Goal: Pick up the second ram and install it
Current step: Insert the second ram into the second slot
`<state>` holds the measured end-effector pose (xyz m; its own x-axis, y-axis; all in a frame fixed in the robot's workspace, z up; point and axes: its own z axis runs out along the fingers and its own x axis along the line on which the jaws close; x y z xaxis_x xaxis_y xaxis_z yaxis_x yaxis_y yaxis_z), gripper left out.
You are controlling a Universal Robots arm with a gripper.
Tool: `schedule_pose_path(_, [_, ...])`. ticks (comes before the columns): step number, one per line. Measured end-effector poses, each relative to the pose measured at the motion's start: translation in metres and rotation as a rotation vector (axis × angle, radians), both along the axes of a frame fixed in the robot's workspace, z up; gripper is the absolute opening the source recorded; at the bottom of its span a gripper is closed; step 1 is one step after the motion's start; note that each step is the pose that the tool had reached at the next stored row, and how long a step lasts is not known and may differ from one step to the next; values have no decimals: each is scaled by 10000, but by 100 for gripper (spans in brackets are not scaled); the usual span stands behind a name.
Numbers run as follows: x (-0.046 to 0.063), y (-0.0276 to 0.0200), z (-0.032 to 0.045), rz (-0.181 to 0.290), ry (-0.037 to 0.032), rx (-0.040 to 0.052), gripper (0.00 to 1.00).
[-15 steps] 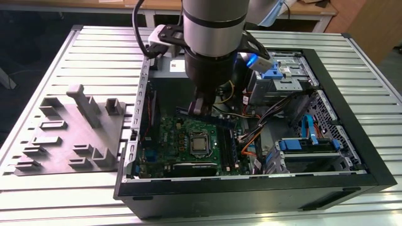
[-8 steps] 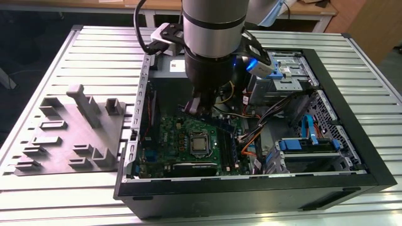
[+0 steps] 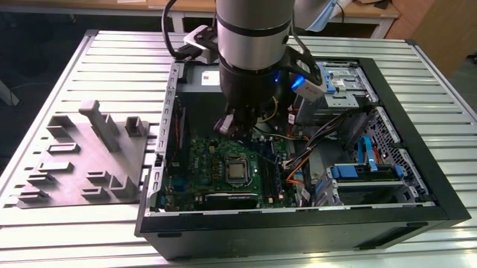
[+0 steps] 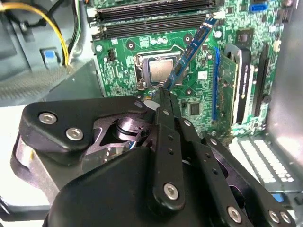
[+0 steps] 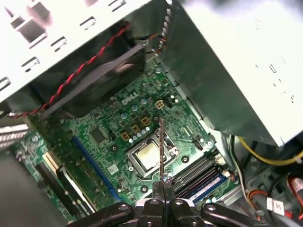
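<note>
My gripper [image 3: 233, 126] hangs inside the open computer case, above the green motherboard [image 3: 195, 159]. It is shut on the second ram [image 4: 190, 49], a thin blue-green stick that juts out from the fingertips [image 4: 164, 97] over the silver CPU [image 4: 160, 71]. In the first wrist view the ram [image 5: 161, 146] shows edge-on as a thin line rising from my gripper [image 5: 162, 185]. The long black memory slots [image 4: 142, 16] lie just beyond the CPU. One slot holds a blue stick [image 5: 204, 186] lying flat in it.
The black case walls [image 3: 298, 223] ring the work area. Drive cages [image 3: 343, 84] and orange and black cables [image 3: 298, 164] crowd the exterior view's right. An upright expansion card [image 4: 227, 85] stands beside the CPU. A grey fixture block [image 3: 89, 162] sits on the slatted table.
</note>
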<state>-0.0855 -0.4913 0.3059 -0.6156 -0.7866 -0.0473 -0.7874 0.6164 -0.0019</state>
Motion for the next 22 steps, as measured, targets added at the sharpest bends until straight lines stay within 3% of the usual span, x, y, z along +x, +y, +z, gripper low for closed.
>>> schedule_pose_path(22, [0,0,-37,-4002,0,0,11])
